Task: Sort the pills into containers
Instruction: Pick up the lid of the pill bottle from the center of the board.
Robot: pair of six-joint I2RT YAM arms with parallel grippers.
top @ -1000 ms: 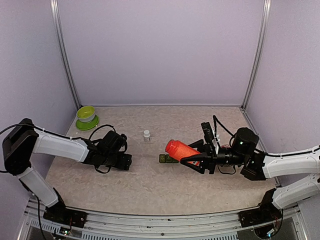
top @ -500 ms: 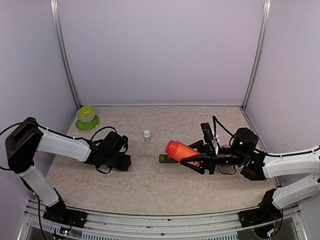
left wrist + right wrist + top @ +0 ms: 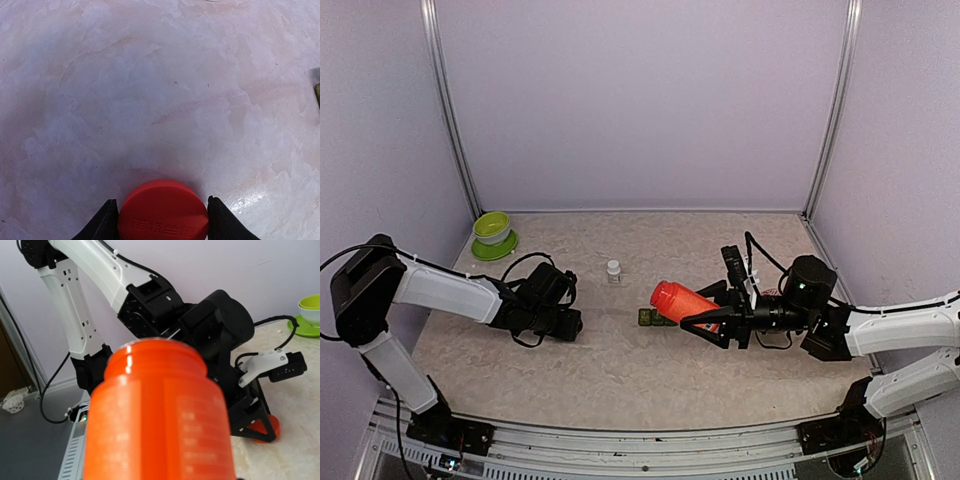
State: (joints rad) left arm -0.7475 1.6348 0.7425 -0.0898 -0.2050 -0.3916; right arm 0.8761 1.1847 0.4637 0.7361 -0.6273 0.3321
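My right gripper [image 3: 700, 308] is shut on an open orange bottle [image 3: 678, 298], held on its side with the mouth pointing left above the dark green containers [image 3: 653, 318]. That bottle [image 3: 160, 415] fills the right wrist view and hides the fingers. At table level my left gripper [image 3: 570, 322] is shut on a red cap [image 3: 163, 212] lying flat, one black finger touching each side. From the right wrist the cap [image 3: 262, 427] shows under the left gripper. No pills are in view.
A small white bottle [image 3: 613, 270] stands behind the containers. A lime-green bowl [image 3: 492, 228] on a green saucer sits at the back left. One edge of the containers [image 3: 317, 95] shows at the right border of the left wrist view.
The left gripper's jaws have come in against the red cap. The right arm and the orange bottle have not moved.
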